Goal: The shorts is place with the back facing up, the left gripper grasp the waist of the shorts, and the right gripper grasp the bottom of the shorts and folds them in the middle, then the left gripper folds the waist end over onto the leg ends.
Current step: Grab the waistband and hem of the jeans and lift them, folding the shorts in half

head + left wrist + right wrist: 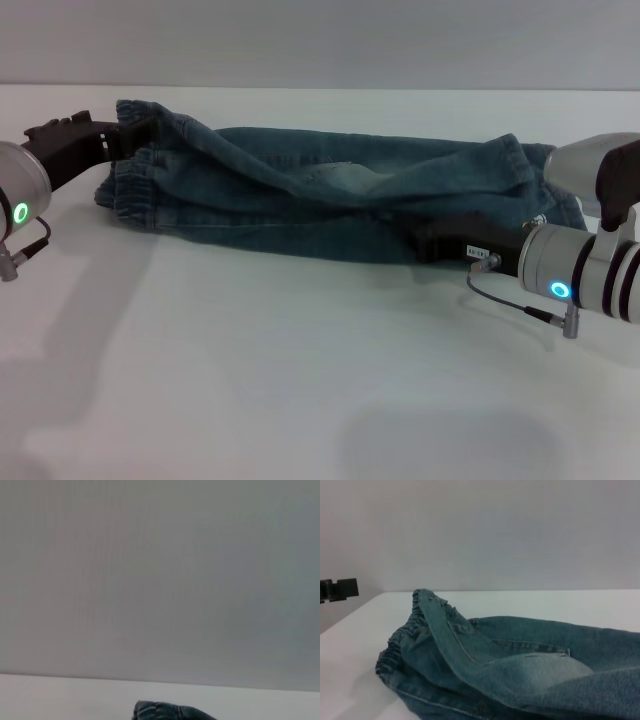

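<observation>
The blue denim shorts [340,195] lie folded lengthwise across the table, also filling the lower part of the right wrist view [520,670]. The waist of the shorts [135,175] is the ruffled band at the left end [400,645]. The bottom of the shorts [545,185] is at the right end. My left gripper [130,130], with the green ring, is open at a raised corner of the waist. A scrap of denim [170,712] shows in the left wrist view. My right gripper [425,240], with the bluish ring, sits low against the near edge of the leg part, its tip under denim.
The white table [300,380] stretches wide in front of the shorts, with its far edge [350,90] just behind them. A black part of the left arm [337,589] shows far off in the right wrist view.
</observation>
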`<move>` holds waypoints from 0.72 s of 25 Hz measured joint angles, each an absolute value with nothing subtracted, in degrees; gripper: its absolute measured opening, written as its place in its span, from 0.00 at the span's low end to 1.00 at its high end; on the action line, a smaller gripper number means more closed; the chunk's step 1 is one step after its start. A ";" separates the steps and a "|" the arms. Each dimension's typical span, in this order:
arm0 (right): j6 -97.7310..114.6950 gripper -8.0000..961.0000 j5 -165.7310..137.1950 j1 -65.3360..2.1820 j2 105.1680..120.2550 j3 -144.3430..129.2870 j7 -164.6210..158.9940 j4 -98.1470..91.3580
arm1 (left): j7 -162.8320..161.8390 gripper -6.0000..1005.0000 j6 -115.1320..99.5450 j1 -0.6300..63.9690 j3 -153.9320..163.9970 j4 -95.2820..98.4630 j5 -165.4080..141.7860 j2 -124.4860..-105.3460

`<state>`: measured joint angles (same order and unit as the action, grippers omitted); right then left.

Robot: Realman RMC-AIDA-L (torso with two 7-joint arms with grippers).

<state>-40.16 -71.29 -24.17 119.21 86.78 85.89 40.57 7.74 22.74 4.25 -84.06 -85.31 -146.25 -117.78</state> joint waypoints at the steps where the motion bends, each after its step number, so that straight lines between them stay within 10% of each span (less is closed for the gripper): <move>1: -40.16 0.01 -71.29 -24.17 119.21 86.78 85.89 40.57 | 7.73 0.80 22.80 4.19 -84.06 -85.49 -146.25 -117.76; 18: -39.39 0.01 -70.83 -24.70 118.99 89.27 86.54 39.98 | 7.73 0.80 23.29 4.04 -83.88 -85.92 -146.43 -117.77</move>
<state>-39.39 -70.83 -24.70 118.99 89.27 86.54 39.98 7.74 23.29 4.04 -83.88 -85.92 -146.43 -117.77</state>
